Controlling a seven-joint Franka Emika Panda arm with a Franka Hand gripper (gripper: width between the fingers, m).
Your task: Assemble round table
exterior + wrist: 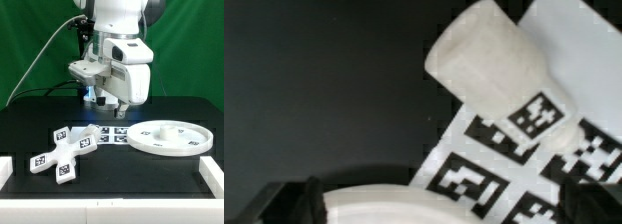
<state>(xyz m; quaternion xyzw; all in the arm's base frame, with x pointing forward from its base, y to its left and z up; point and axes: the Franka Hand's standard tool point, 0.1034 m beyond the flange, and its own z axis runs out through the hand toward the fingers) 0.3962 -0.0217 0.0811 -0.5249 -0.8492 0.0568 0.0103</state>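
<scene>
In the exterior view the cross-shaped foot piece (pixel 62 152) lies at the front left and the large rimmed round disc (pixel 170 136) at the right, the disc flat on the black table and the foot piece tilted. My gripper (pixel 108 100) hangs low behind the marker board (pixel 112 133). In the wrist view it (pixel 445 206) stands open, with dark fingers (pixel 306 200) at each side. The rim of the round disc shows between them, nearer one finger and not clasped. The short post shows beside the foot piece in the exterior view. In the wrist view the tagged post lies beyond.
The marker board (pixel 491 160) with its square tags lies right beside the gripper. A white block (pixel 212 174) stands at the table's front right corner and another (pixel 5 172) at the front left. A green curtain backs the scene.
</scene>
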